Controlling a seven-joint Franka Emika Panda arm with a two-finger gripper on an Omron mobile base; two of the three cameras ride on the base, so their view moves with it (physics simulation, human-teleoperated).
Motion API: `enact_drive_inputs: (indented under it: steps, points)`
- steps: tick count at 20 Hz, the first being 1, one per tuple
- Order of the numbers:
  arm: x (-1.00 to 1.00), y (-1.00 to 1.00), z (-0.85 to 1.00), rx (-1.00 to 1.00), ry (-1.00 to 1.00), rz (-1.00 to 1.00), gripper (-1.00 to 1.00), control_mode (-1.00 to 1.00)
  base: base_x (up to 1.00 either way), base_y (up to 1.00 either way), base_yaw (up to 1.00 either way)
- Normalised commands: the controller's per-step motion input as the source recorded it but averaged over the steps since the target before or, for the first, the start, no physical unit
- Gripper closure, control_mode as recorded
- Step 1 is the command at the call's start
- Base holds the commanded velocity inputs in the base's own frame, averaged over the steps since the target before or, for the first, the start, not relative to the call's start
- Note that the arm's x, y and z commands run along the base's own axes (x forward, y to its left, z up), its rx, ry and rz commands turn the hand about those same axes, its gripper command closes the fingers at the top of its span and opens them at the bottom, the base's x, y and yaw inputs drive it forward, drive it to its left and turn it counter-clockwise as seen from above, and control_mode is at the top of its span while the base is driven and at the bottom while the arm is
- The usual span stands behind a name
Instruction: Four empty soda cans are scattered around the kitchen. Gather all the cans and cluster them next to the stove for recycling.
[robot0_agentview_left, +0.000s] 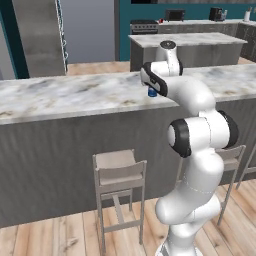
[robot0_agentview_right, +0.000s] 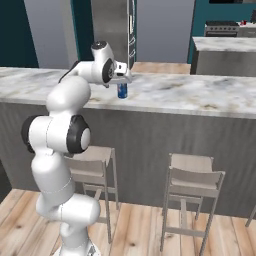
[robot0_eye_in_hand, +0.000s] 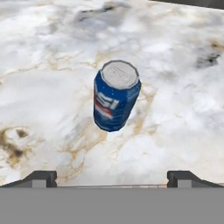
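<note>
One soda can, three stools, two desks, one stove

A single blue soda can (robot0_eye_in_hand: 116, 96) stands on the near marble desk (robot0_agentview_left: 60, 95); a second desk (robot0_agentview_left: 187, 40) lies behind it (an island), one black stove (robot0_agentview_left: 144, 26) sits at the far wall, and three stools (robot0_agentview_right: 192, 185) line the near desk's front edge.

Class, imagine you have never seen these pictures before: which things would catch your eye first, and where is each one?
The big white arm dominates, rising in front of the long marble counter and bending over it. Next comes the blue soda can, upright on the marble just beyond the open gripper, whose fingertips have not reached it. Wooden stools stand below the counter, and the stove sits far off at the back wall.
</note>
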Motion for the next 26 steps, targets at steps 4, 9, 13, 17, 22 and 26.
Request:
enact_drive_inputs:
  steps: [4, 9, 13, 17, 22, 26]
  points:
    - [0.23, 0.00, -0.09, 0.00, 0.00, 0.00, -1.00, -1.00, 0.00, 0.00, 0.00]
    - [0.26, 0.00, -0.06, 0.00, 0.01, 0.00, -1.00, -1.00, 0.00, 0.00, 0.00]
    - [0.25, 0.00, -0.02, 0.00, 0.00, 0.00, -1.00, -1.00, 0.00, 0.00, 0.00]
    - [0.27, 0.00, -0.01, 0.00, 0.00, -0.02, -1.00, -1.00, 0.00, 0.00, 0.00]
    - [0.25, -0.01, -0.02, 0.00, 0.00, -0.03, -1.00, -1.00, 0.00, 0.00, 0.00]
    - [0.23, -0.05, -0.06, 0.02, 0.01, -0.02, -1.00, -1.00, 0.00, 0.00, 0.00]
